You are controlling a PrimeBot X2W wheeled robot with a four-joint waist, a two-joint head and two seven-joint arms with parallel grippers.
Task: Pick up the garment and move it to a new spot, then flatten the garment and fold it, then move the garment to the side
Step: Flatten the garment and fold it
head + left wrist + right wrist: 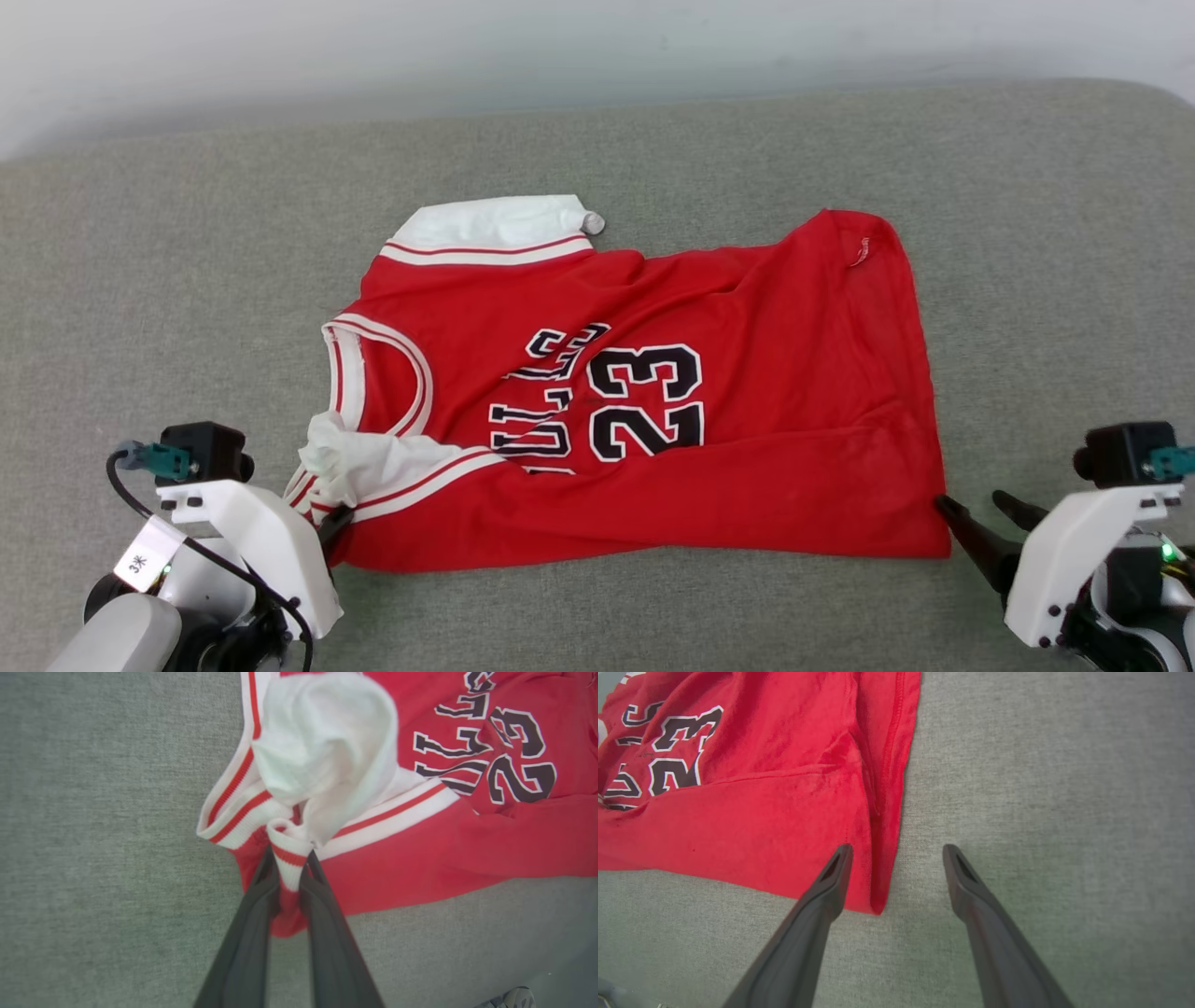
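Observation:
The garment, a red jersey with dark lettering and the number 23, lies spread and wrinkled on the grey padded surface. Its white sleeve panels with striped trim sit at the far left and near left. My left gripper is at the near-left corner. In the left wrist view it is shut on a fold of striped trim of the garment. My right gripper stands open at the near-right corner. In its own view it straddles the garment's hem edge, its left finger over red cloth.
The grey surface stretches wide on all sides of the jersey, with bare room to the left, right and front. A pale wall runs along its far edge.

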